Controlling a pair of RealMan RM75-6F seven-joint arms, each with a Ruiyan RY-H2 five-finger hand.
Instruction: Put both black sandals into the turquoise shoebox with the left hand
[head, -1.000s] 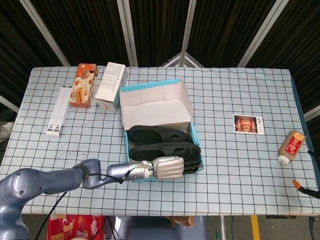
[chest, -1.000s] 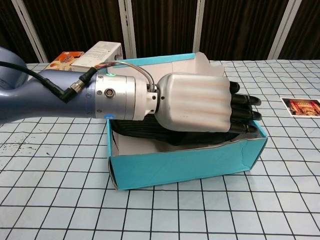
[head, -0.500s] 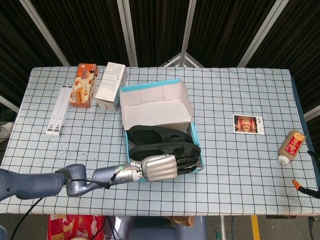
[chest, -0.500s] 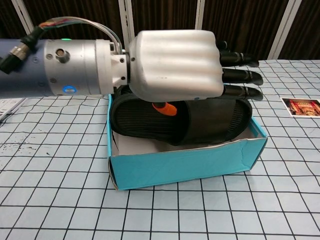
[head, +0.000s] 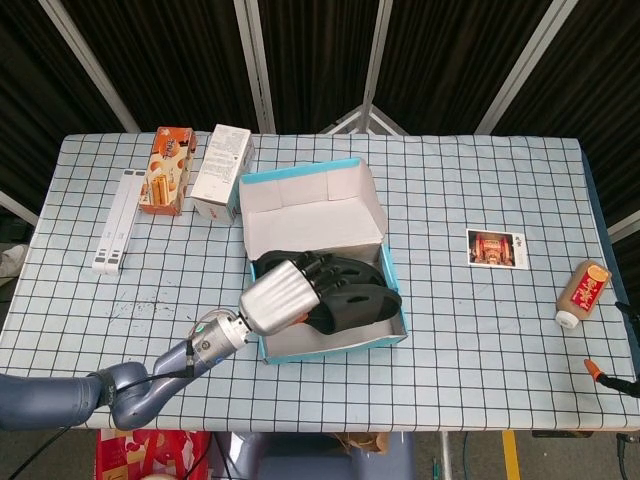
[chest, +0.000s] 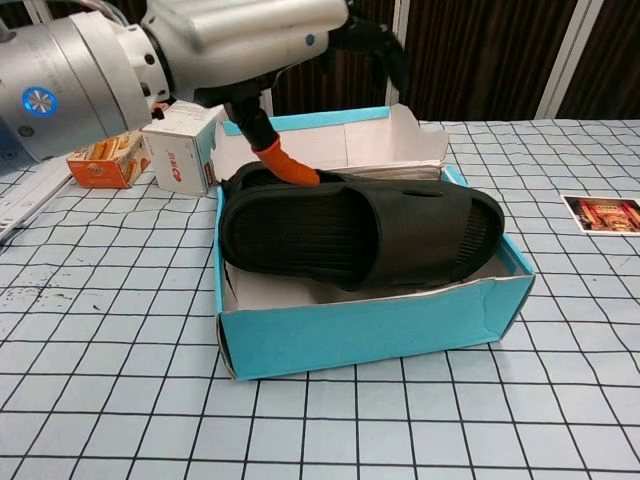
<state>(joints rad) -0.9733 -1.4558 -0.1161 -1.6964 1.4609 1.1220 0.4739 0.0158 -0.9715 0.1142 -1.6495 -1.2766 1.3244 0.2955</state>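
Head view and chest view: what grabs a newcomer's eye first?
The turquoise shoebox at mid-table, lid flap up, with two black sandals lying inside it. Next, the silver left hand above the box's left side, its orange-tipped thumb pointing down at the near sandal's heel, holding nothing. A small picture card and a bottle lie off to the right.

Shoebox (head: 372, 205), cartons (head: 222, 172) on checked table (head: 480, 330)
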